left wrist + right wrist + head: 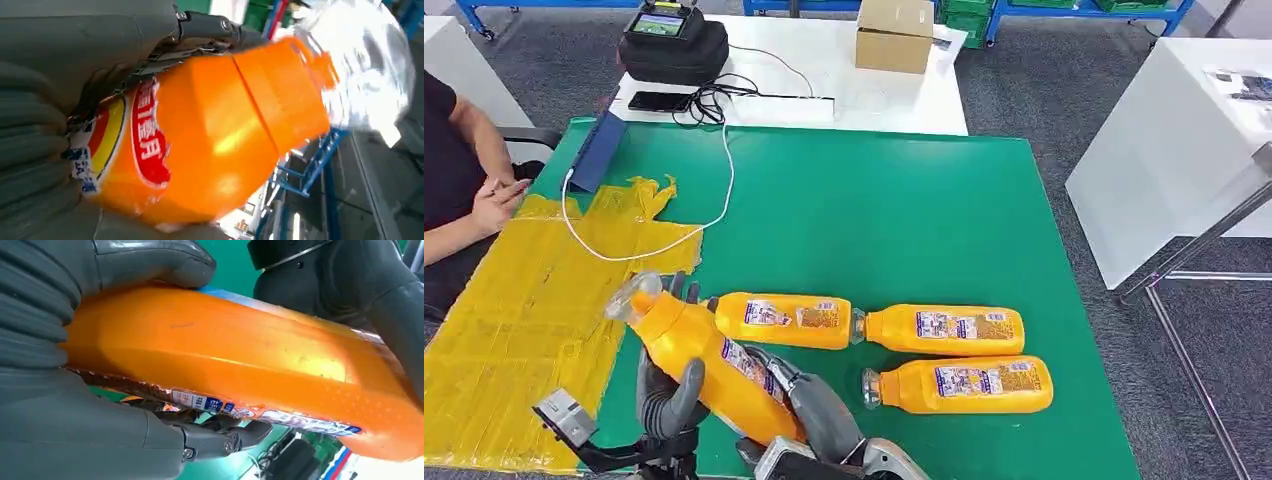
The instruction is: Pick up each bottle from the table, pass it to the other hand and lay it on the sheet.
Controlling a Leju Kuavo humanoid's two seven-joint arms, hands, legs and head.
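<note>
head: high, looking down | wrists: close behind hands | shared: bottle [714,362]

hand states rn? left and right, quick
Left hand: holding the orange bottle, wrapped around its body.
Right hand: also gripping the same bottle, at its base end. Mid-handover.

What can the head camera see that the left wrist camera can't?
Head view only: three more orange bottles lying on the green table, namely one beside the held bottle, one to its right and one nearer the robot. It also shows the yellow sheet, a white cable, a cardboard box and a person's hand.

Left wrist view only: a close look at the red and yellow label.

Both: the held bottle, with its clear cap, in the left hand.
</note>
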